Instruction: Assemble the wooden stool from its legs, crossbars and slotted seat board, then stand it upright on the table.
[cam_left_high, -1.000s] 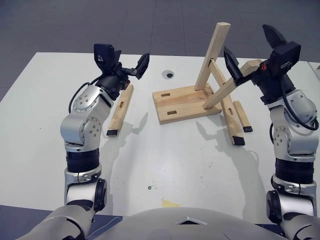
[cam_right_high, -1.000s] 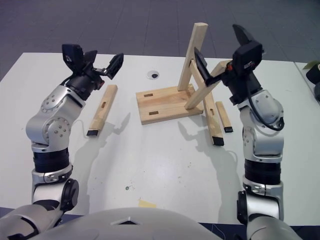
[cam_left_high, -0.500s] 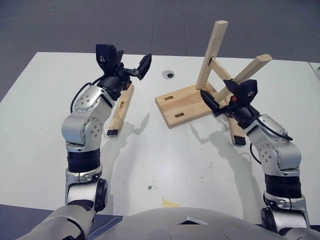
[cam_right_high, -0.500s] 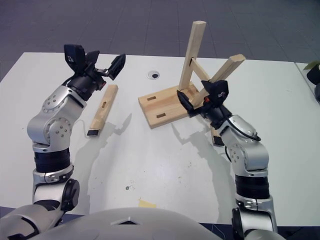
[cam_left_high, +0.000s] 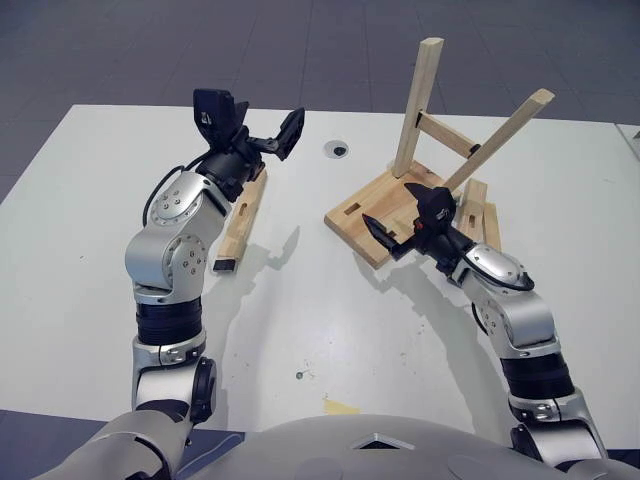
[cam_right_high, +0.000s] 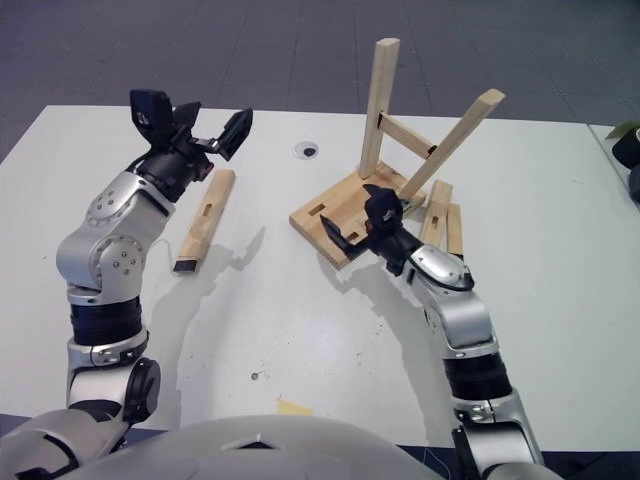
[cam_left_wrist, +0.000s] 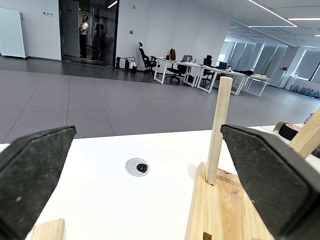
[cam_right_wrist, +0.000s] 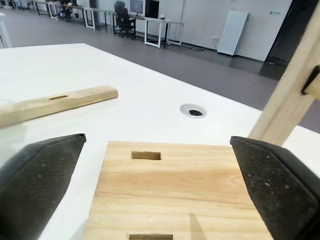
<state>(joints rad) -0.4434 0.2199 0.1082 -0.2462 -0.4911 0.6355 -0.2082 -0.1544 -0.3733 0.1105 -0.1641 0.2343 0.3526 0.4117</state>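
The right gripper (cam_left_high: 395, 215) has come down from beside the raised legs and is now hovering low at the near edge of the seat board (cam_left_high: 362, 204). Its jaws are spread wide, and we cannot tell whether they are touching the wood. The board has swung round, so one corner is now pointing at 7 o'clock. We are reading this as a regrip to turn the half-built stool, not a finished step.

The board is lying flat on the counter (cam_left_high: 90, 200) at about 1 o'clock from centre, pale wood with two slots showing open. An upright leg (cam_left_high: 420, 100) and a slanted leg (cam_left_high: 505, 130), joined by a crossbar (cam_left_high: 446, 135), are rising from its far side. The left gripper (cam_left_high: 268, 128) is holding at 11 o'clock with jaws spread, above the loose leg (cam_left_high: 243, 215).
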